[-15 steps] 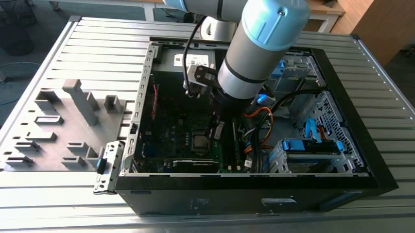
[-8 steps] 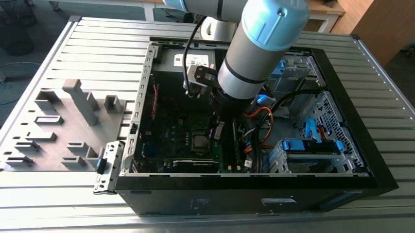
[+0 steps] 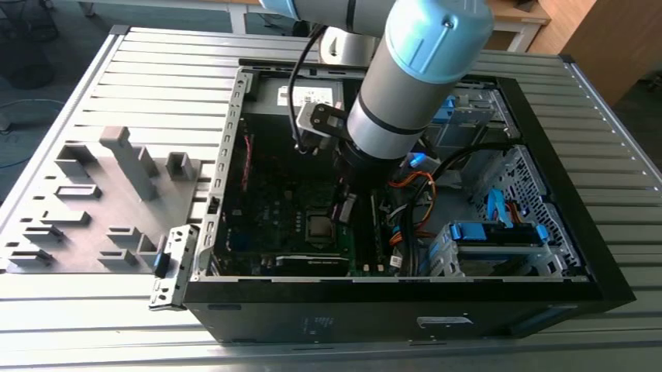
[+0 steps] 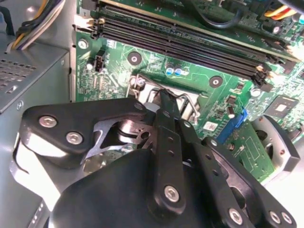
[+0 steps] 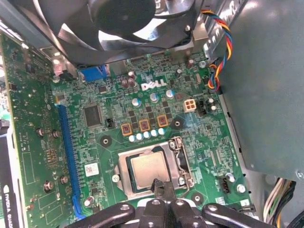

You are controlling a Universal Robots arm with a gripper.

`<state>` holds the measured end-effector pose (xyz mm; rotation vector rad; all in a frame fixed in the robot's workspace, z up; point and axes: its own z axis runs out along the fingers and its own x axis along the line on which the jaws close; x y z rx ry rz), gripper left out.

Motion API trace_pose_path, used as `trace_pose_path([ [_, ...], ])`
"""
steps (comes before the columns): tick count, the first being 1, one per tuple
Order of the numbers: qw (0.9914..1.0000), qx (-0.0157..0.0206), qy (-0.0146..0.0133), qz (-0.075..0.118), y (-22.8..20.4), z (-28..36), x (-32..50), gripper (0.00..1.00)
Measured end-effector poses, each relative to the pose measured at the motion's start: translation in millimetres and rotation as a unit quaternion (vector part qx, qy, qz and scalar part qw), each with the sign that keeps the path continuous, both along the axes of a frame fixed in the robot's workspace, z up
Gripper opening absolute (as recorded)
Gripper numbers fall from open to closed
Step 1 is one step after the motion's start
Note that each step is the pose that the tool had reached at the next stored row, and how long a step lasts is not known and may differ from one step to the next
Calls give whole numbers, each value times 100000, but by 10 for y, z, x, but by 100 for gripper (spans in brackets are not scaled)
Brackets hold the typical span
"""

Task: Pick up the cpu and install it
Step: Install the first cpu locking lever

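While the arm [image 3: 414, 85] is slanting down from the top of the exterior view into the open computer case [image 3: 579, 256], its wrist is dipping among the cables in the middle of the chassis, and the pincer [image 5: 162, 186] is hanging just over the motherboard [image 5: 109, 147]. Going left to right in the first wrist view, the long blue slot [image 5: 66, 156] is running well off to one side of the fingers, then the cpu [image 5: 150, 170] is lying flat in its socket [image 5: 124, 176] with the metal frame around it, directly ahead of the fingertips [image 5: 158, 183]. Those tips are pressed close together, their point just overlapping the chip's near edge; whether they are touching it I cannot tell. Beyond the socket, the black fan [image 5: 123, 23] is sitting at the far end of the board. In the second wrist view, the black linkage fingers [image 4: 168, 142] are converging over the socket lever, with the memory slots [image 4: 190, 42] beyond. Out on the exterior view's left, the grey tray [image 3: 93, 209] is lying well apart from the pincer.
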<state>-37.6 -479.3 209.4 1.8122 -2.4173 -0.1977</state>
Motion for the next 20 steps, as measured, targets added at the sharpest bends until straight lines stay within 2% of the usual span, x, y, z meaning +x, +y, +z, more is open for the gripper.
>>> trace_pose_path([
  [2,100000,-11,2,-204,0,0,0,11],
  [4,99999,-246,2,-478,1,0,3,11],
  [6,99995,-699,-2,-723,1,0,5,11],
  [9,99980,-1697,-3,-1035,1,-4,6,11],
  [11,99973,-2062,-5,-1108,0,-10,6,11],
  [16,99971,-2150,-5,-1124,6,-20,5,11],
  [20,99961,-2444,-2,-1383,11,-38,10,11],
])
